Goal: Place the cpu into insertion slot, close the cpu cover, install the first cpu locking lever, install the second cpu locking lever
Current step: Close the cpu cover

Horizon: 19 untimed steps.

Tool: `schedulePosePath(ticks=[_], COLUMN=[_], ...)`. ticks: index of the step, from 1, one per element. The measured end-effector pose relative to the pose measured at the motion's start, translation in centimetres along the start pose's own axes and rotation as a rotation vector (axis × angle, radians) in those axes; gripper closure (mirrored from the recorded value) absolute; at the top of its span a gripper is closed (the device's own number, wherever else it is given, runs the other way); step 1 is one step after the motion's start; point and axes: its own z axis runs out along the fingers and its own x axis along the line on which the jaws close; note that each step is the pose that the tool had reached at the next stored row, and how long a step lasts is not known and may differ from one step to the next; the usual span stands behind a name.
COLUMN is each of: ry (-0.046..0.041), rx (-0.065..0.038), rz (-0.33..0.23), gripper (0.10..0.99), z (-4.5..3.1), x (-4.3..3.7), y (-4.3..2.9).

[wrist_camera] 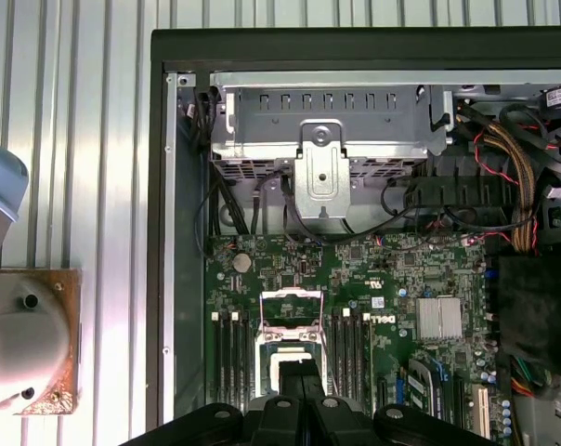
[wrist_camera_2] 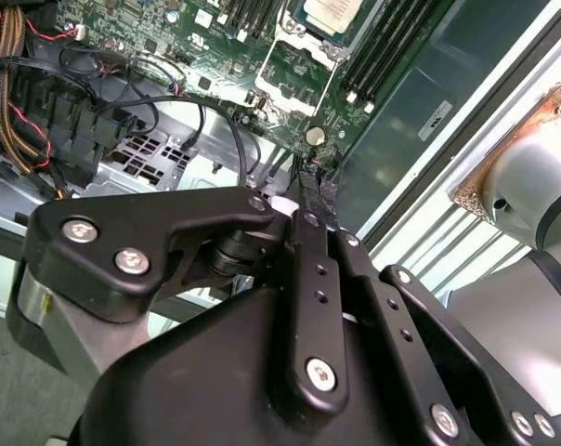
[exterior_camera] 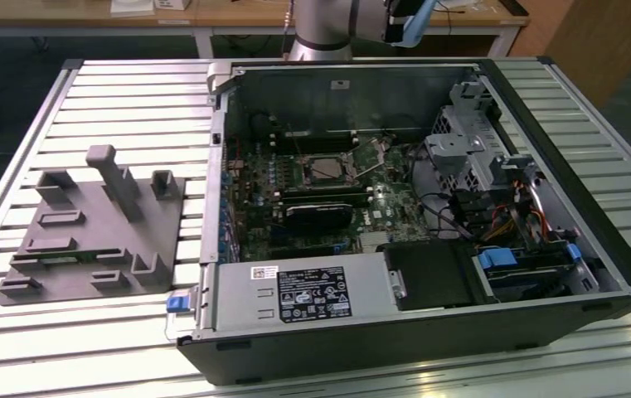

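1. While the arm hangs high over the open computer case, which lies on its side on the slatted metal surface, the work appears to stand between the first and second steps. The chip is in place and the cover is not yet shut.
2. The case holds a green motherboard, a boxy power supply against its near wall in the exterior view, a metal drive cage, bundles of cables and a long black card.
3. A grey fixture with upright pegs stands on the surface at the exterior view's left, apart from the case.
4. The insertion slot sits mid-board between rows of narrow black memory slots. The cpu cover is swung open, lifted off the slot at its hinged side.
5. The cpu lies inside the slot, silvery top up and seemingly flat.
6. In both wrist views, the jaws of the gripper look closed together with nothing between them, aimed toward the slot and touching no part of the board.
7. As a judgement, the cover step calls for the closed jaws to meet the frame's free edge. They must press it flat over the chip without nudging it.
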Motion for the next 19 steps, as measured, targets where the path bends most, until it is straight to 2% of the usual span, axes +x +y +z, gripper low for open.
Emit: schedulePosePath(ticks=[19], ry=[0.0000], rx=[0.000], rz=[0.000], gripper=[0.980], z=[2.04], x=[-0.02], y=[-0.16])
